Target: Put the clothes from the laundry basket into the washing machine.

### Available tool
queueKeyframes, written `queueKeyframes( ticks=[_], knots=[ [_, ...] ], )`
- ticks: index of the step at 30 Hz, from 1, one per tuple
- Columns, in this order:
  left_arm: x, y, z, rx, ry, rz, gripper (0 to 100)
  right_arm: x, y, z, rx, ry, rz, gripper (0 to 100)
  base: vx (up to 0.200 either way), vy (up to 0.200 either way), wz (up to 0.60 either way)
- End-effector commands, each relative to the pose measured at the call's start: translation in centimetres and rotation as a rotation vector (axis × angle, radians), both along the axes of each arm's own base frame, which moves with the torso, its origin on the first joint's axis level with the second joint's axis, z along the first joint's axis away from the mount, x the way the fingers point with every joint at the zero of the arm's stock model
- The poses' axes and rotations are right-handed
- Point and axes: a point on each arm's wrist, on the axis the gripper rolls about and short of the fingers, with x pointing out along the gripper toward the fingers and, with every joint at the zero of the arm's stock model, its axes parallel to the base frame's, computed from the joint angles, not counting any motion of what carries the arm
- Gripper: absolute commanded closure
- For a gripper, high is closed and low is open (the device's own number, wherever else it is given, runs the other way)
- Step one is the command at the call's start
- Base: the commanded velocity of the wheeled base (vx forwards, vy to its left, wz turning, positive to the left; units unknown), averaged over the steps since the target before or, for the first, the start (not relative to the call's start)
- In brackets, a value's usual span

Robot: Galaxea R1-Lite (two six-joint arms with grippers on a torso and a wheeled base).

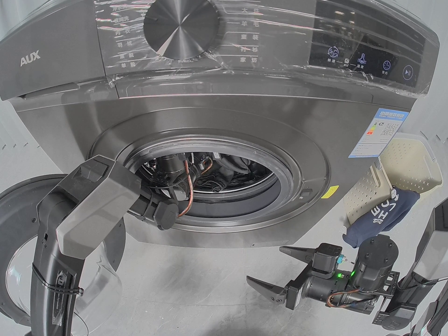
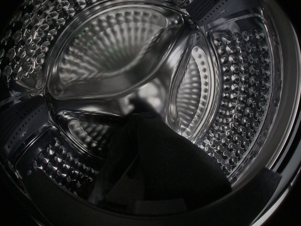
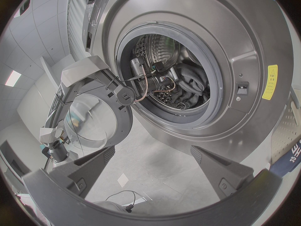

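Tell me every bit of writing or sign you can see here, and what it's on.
Washing machine, upper left panel: brand logo, white letters.
Around the dial: program names, too small.
Touch panel: icon captions, too small.
Blue label: too small.
Yellow warning sticker: too small.
Navy garment: white letters, partly folded away.

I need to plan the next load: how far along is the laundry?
Done: dark clothes lie in the drum. In hand: the left arm reaches into the drum; whether it grips anything is hidden. The right gripper is open and empty. Left: a navy garment hangs over the basket rim.
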Motion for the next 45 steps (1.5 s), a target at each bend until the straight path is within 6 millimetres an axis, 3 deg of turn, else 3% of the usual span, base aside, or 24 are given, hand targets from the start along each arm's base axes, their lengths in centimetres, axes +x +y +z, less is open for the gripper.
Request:
queueKeyframes(
  ticks=[1, 2, 13, 19, 28, 33, 37, 39, 45],
  knots=[
    [0.0, -0.1, 0.0, 0.0, 0.001, -0.003, 100, 0.0, 0.0, -0.1, -0.001, 0.001, 0.0, 0, 0.0, 0.0, 0.0],
    [-0.2, 0.0, -0.3, 0.007, 0.016, -0.004, 0, 0.1, 0.0, -0.1, -0.001, 0.001, -0.001, 0, 0.0, 0.0, 0.0],
    [-2.5, 0.1, -2.6, 0.086, 0.199, -0.042, 0, 0.0, 0.0, 0.0, 0.001, -0.001, 0.0, 0, 0.0, 0.0, 0.0],
    [-3.7, 0.2, -2.2, 0.11, 0.24, -0.083, 0, 0.1, 0.0, -0.1, -0.002, 0.002, 0.0, 0, 0.0, 0.0, 0.0],
    [-9.3, 0.8, -1.2, 0.18, 0.349, -0.192, 0, 0.2, 0.0, -0.1, -0.001, 0.001, -0.004, 0, 0.0, 0.0, 0.0],
    [-11.2, 0.9, -1.5, 0.205, 0.377, -0.212, 0, 0.1, 0.0, -0.1, -0.001, 0.001, -0.001, 0, 0.0, 0.0, 0.0],
    [-11.1, 0.9, -1.3, 0.194, 0.356, -0.209, 0, 0.0, 0.0, -0.1, -0.002, 0.002, 0.002, 0, 0.0, 0.0, 0.0],
    [-10.0, 0.5, -1.2, 0.171, 0.314, -0.207, 0, 0.0, 0.1, -0.1, -0.003, 0.003, 0.003, 0, 0.0, 0.0, 0.0],
    [-7.0, -0.7, -4.3, 0.158, 0.293, -0.19, 0, 0.1, 0.1, -0.1, -0.001, 0.001, 0.0, 0, 0.0, 0.0, 0.0]
  ],
)
